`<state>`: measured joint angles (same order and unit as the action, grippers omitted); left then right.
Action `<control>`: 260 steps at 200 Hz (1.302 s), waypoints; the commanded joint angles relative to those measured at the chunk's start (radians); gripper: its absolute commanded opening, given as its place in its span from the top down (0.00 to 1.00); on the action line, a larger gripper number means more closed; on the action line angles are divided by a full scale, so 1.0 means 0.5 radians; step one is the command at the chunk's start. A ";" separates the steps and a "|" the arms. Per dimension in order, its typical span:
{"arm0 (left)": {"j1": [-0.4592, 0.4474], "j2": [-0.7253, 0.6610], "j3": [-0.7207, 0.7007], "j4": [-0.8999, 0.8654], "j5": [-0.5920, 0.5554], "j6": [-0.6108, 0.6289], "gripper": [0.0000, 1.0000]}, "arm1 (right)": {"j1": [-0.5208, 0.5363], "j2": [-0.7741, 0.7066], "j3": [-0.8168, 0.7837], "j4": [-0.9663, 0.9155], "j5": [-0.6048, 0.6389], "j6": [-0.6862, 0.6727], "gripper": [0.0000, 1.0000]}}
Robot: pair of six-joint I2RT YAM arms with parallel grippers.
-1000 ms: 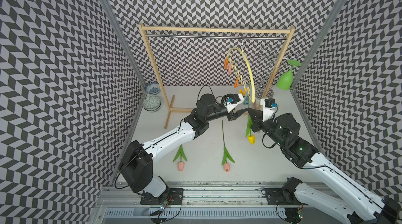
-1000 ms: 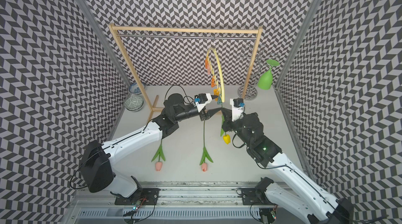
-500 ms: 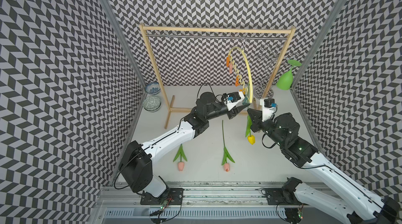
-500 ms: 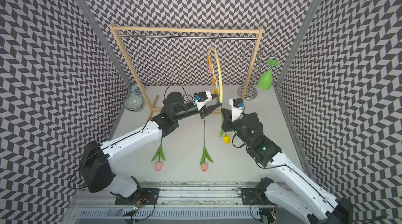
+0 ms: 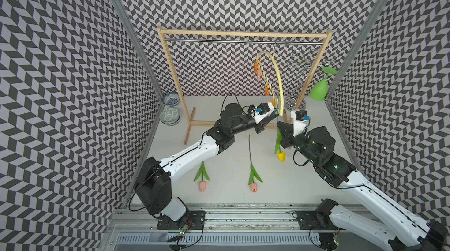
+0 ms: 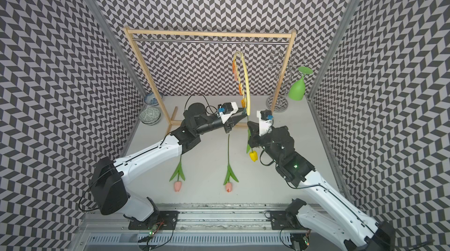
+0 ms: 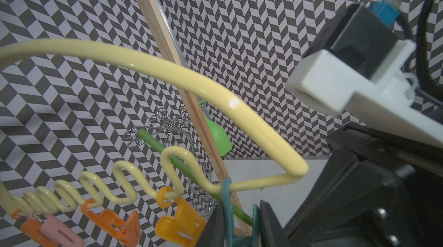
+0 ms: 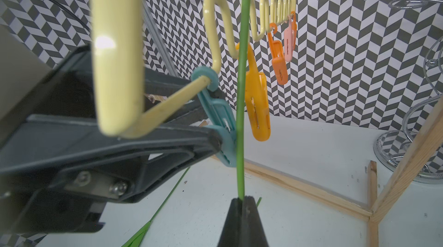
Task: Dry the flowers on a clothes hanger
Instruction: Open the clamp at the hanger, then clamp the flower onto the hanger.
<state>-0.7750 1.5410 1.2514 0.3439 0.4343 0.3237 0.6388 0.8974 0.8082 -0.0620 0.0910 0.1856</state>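
Yellow tulip held up beside the teal clothespin of the clothes hanger
In both top views the hanger hangs by its hook from the wooden rack, the left pincer and right pincer meet at its lower end, the yellow bloom hangs head down below the right one, and two pink tulips lie flat on the desk; in the left wrist view the left pincer flanks the teal pin, narrow, with the green stem crossing the wavy bar behind; in the right wrist view the right pincer is clamped on the upright stem, the left one squeezes the teal pin, the stem touching the pin's lower end, the yellow clothespin just beyond
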 commanded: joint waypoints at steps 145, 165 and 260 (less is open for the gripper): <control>-0.051 0.077 -0.002 0.514 -0.051 -0.930 0.76 | 0.002 -0.344 -0.671 1.083 -0.437 0.800 1.00; -0.049 0.084 -0.008 0.552 -0.040 -0.993 0.77 | 0.002 -0.296 -0.640 1.078 -0.413 0.780 1.00; -0.051 0.090 -0.013 0.565 -0.013 -1.026 0.79 | -0.231 -0.278 -0.662 0.989 -0.354 0.836 1.00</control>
<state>-0.7925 1.5814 1.2472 0.5907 0.4164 -0.1772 0.5785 0.7586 0.4740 0.4156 -0.0486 0.5758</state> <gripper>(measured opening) 0.215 0.046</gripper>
